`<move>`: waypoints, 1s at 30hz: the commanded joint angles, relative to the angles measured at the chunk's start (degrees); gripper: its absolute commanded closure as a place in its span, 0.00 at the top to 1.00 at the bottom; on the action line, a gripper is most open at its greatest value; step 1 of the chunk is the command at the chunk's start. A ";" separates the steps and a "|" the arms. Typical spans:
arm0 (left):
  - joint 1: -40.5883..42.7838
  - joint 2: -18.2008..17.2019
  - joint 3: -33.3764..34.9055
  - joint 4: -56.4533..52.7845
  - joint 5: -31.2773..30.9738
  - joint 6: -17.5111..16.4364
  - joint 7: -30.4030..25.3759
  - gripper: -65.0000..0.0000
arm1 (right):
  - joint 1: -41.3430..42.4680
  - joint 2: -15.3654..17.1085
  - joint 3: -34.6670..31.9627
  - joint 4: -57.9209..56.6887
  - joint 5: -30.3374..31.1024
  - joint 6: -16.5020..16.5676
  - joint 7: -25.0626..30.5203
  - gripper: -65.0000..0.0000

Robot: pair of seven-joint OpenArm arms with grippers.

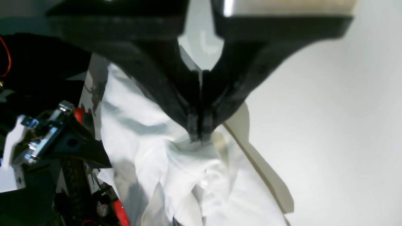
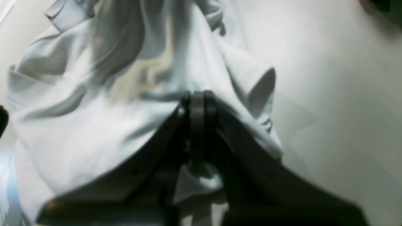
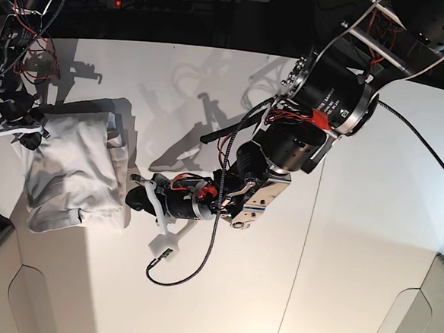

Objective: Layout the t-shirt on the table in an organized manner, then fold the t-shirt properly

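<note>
The t-shirt (image 3: 73, 171) lies bunched and wrinkled at the left side of the base view, on the white table (image 3: 354, 244), which stretches well beyond it to the right.

In the left wrist view, the left gripper (image 1: 199, 138) sits at the centre of the frame with its black jaws pressed together on a gathered fold of the white cloth. The shirt spreads below it toward the bottom of the frame, and a tan strip runs diagonally at lower right.

In the right wrist view, the right gripper (image 2: 198, 97) is at the middle of the frame, its jaws closed above the shirt. The fabric drapes away toward the upper left, and a sleeve opening (image 2: 262, 91) shows just to its right.
</note>
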 commanded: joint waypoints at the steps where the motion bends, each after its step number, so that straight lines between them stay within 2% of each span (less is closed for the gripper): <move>1: -1.75 0.57 -0.39 1.09 -1.09 -0.66 -1.05 0.00 | 0.02 0.02 0.31 2.64 0.63 1.88 -2.36 0.00; 3: -1.70 0.57 -2.38 2.16 -1.25 -1.05 -0.92 0.00 | 0.02 -0.28 1.07 8.09 2.08 4.81 -3.98 0.00; 6: -1.64 0.13 -8.09 4.39 -1.55 -5.26 1.70 0.00 | -0.02 -0.28 1.73 16.92 3.87 7.41 -7.37 0.00; 8: -0.98 -2.27 -12.74 7.13 -3.52 -5.26 5.70 0.00 | -0.55 -0.26 1.84 22.51 5.07 8.09 -10.08 0.00; 10: 0.87 -5.62 -17.35 11.41 -8.37 -5.26 11.23 0.00 | -2.49 -0.28 1.86 27.93 6.95 9.22 -12.04 0.00; 13: 6.27 -12.31 -23.63 19.91 -15.56 -5.26 16.92 0.00 | -8.31 -0.28 1.86 35.12 8.81 10.73 -12.33 0.00; 15: 11.21 -17.49 -27.58 26.32 -18.29 -5.26 18.95 0.00 | -13.38 -0.28 1.86 38.99 9.90 10.84 -12.33 0.00; 18: 19.93 -25.53 -34.36 34.47 -19.06 -5.26 21.22 0.00 | -21.53 -0.26 1.88 43.04 11.15 11.23 -12.33 0.00; 22: 34.56 -34.40 -46.64 40.68 -22.91 -5.26 22.45 0.00 | -31.41 -0.26 1.88 44.65 11.47 11.65 -13.88 0.00; 25: 45.70 -38.14 -58.51 41.92 -27.30 -5.26 26.34 0.00 | -37.55 -0.22 1.88 44.61 11.65 11.63 -17.20 0.00; 28: 56.96 -39.65 -69.79 41.90 -33.94 -5.26 33.38 0.00 | -44.26 0.35 1.86 44.54 13.53 11.63 -19.39 0.00; 30: 65.02 -40.28 -74.10 41.90 -39.78 -5.26 38.42 0.00 | -49.16 1.42 1.81 44.50 16.00 11.63 -20.04 0.00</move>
